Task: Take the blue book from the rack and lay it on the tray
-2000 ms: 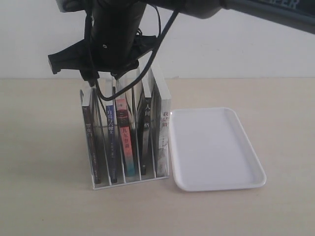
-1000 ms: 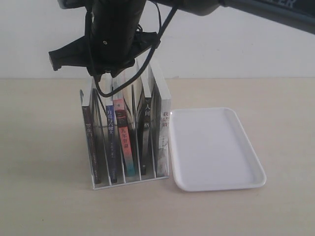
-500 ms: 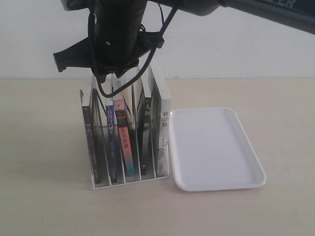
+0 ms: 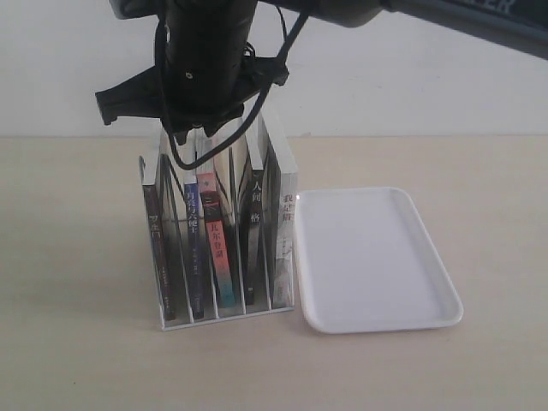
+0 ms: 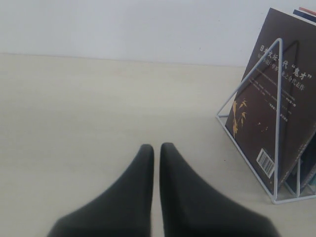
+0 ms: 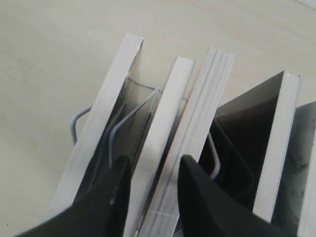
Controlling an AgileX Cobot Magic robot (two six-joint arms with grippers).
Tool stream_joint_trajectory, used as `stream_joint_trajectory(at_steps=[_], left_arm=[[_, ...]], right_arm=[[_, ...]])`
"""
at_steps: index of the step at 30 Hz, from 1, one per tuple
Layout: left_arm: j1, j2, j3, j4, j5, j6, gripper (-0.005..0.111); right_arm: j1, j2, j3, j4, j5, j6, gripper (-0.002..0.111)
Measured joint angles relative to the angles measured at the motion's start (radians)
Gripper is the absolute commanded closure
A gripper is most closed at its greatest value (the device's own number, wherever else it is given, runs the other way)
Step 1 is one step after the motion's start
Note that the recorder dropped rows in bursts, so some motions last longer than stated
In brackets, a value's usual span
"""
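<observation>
right gripper [image 6: 152, 165] part open, astride top edge of blue book [image 6: 168, 113] | book upright in rack [image 4: 227, 316], second slot from 9 o'clock; tray [image 4: 368, 257] at 3 | we reckon it light, bendy, slick: pinch deep near spine
</observation>
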Motion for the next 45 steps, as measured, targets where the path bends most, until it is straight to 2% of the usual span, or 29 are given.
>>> stream_joint_trajectory(at_steps=[19,27,37,45], left_arm=[[0.0,0.0,0.0,0.0,0.0,0.0,0.102],[0.0,0.0,0.0,0.0,0.0,0.0,0.102],[0.0,0.0,0.0,0.0,0.0,0.0,0.102],[0.0,0.0,0.0,0.0,0.0,0.0,0.102]], right_arm=[[0.0,-0.004,0.039,-0.158,0.052,0.035,0.077],[0.0,-0.073,0.04,-0.188,0.032,0.043,0.077],[0.005,-0.079,0.04,-0.007,-0.051,-0.015,0.077],[0.009,-0.029,0.04,0.003,-0.047,-0.027,0.077]])
